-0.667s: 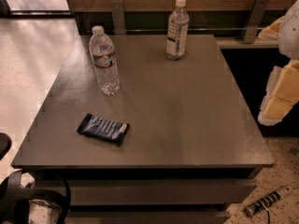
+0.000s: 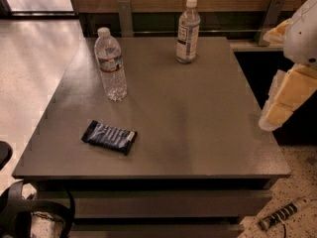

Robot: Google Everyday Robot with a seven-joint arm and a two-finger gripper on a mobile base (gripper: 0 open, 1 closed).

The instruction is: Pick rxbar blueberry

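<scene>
The rxbar blueberry lay flat near the table's front-left edge, apart from the nearer water bottle, while the gripper, fully open, hung beyond the right edge, likely needing to cross and descend across the bar's narrow width.

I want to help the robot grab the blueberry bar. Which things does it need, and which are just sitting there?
Needed: rxbar blueberry, front left of table; hand, beyond the table's right edge.
Just there: left water bottle; back bottle.
</scene>
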